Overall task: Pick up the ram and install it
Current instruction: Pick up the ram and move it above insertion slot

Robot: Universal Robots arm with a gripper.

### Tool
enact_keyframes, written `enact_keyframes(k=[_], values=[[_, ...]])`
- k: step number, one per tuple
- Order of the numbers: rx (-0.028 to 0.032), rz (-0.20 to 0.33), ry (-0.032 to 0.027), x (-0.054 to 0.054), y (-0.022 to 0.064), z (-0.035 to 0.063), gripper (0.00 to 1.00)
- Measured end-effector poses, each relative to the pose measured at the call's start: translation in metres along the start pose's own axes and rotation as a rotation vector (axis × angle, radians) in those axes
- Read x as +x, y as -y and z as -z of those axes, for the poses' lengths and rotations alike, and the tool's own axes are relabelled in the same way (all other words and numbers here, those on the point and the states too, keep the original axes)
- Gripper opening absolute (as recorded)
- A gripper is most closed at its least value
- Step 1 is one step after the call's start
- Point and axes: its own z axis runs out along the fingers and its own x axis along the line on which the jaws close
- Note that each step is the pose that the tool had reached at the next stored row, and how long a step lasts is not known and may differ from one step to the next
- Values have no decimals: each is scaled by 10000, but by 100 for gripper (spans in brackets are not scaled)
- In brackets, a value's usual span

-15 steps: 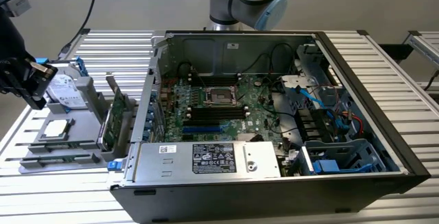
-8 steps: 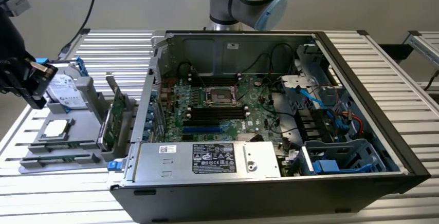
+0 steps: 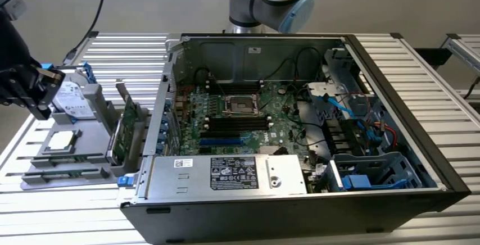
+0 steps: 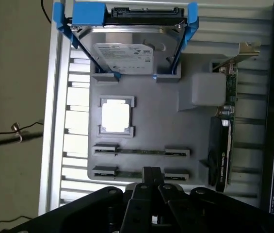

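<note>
Computer case (image 3: 262,219) seen obliquely from above in exterior view, parts tray (image 3: 89,144) at its nine o'clock, same tray viewed closely downward from wrist.

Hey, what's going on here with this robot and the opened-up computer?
A robot arm's claw hangs over a grey parts tray that sits beside the open computer case. The ram nearest the claw lies in its holder on the tray, not yet lifted, with a second stick beside it. A hard drive, a CPU chip and an expansion card sit in the tray too.
</note>
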Motion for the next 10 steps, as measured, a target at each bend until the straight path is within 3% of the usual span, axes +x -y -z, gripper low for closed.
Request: enact_keyframes(k=[10], values=[[94,1808,-135,-3,4,-54,11]])
